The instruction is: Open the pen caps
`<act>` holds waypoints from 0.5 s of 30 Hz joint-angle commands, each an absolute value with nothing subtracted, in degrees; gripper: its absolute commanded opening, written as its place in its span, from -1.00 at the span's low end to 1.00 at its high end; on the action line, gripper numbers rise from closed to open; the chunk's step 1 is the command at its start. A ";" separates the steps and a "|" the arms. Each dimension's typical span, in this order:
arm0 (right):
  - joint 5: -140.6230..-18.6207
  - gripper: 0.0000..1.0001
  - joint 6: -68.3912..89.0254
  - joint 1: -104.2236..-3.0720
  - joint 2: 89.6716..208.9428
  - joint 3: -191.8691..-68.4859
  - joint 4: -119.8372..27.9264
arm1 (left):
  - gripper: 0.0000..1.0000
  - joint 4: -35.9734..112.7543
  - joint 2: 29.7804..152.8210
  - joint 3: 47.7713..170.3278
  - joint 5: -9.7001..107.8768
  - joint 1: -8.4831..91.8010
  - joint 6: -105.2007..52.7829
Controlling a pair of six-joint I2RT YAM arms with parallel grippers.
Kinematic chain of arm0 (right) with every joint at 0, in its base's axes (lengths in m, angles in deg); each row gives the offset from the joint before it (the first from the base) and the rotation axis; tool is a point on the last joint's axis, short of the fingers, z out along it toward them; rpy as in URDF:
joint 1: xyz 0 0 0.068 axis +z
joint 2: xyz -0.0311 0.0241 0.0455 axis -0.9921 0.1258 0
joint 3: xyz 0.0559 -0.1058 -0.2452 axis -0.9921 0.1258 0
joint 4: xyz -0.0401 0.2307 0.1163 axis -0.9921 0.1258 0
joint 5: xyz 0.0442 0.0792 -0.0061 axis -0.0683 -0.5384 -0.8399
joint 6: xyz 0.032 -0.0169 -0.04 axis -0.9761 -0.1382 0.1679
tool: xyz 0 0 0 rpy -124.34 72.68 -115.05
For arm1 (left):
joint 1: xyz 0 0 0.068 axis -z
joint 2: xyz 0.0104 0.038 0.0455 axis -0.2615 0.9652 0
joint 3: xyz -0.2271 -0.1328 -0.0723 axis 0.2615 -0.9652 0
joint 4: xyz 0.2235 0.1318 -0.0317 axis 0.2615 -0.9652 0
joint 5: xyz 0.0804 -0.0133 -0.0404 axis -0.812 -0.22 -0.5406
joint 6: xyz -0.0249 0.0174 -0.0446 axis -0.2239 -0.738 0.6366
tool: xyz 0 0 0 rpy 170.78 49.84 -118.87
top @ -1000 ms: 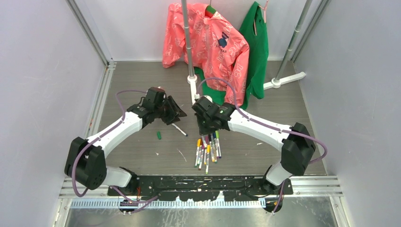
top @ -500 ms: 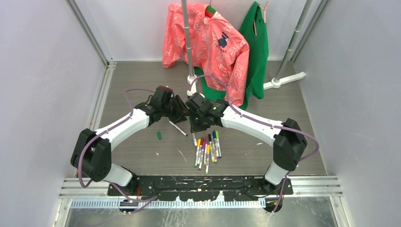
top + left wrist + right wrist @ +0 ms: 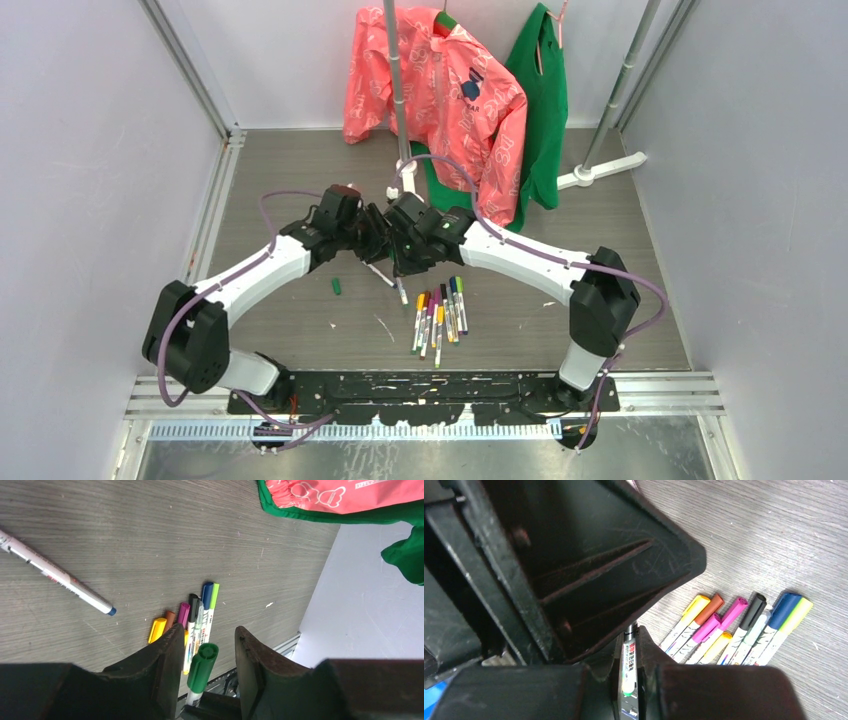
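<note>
My right gripper (image 3: 400,258) (image 3: 630,632) is shut on a pen (image 3: 628,666) with a white barrel and a green tail end. That pen's green cap (image 3: 202,667) stands between the jaws of my left gripper (image 3: 378,237) (image 3: 209,629), which are open with a gap on each side. The two grippers meet nose to nose above the table. Several capped pens (image 3: 440,315) (image 3: 192,622) (image 3: 734,627) lie in a row near the front. One uncapped pen (image 3: 378,272) (image 3: 55,575) lies alone, with a loose green cap (image 3: 337,286) to its left.
A pink garment (image 3: 440,90) and a green one (image 3: 540,100) hang from a rack at the back; its pole base (image 3: 405,170) and a white foot (image 3: 600,170) rest on the table (image 3: 300,180). Grey walls close both sides.
Both grippers have moved toward each other. The right one carried its pen left and back. The left one swung right, and its open jaws now straddle the green cap.
</note>
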State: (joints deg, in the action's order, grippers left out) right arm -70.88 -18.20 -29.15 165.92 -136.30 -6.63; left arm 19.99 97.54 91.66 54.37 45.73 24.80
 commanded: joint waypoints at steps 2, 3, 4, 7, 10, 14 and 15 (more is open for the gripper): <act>-70.84 -0.98 -19.44 -28.83 166.46 -138.85 -9.90 | -0.22 22.09 92.25 89.01 56.62 46.17 23.87; -70.95 -0.98 -19.63 -28.85 166.48 -138.81 -10.16 | -0.25 22.49 91.81 88.41 56.88 46.23 23.97; -71.03 -0.98 -19.81 -28.86 166.66 -138.80 -10.32 | -0.28 22.83 91.54 87.90 57.09 46.22 24.19; -71.13 -0.98 -20.17 -28.81 166.94 -139.13 -10.56 | -0.35 23.01 91.17 87.20 57.58 46.24 24.30; -71.21 -0.98 -20.67 -28.82 167.24 -139.65 -10.67 | -0.41 22.85 91.23 87.54 57.98 46.19 24.25; -71.19 -0.98 -21.76 -28.84 166.75 -139.30 -11.22 | -0.77 23.11 91.51 87.89 58.90 46.21 24.30; -71.23 -0.98 -22.06 -28.81 166.47 -139.06 -11.63 | -0.89 23.27 91.44 87.80 59.01 46.26 24.40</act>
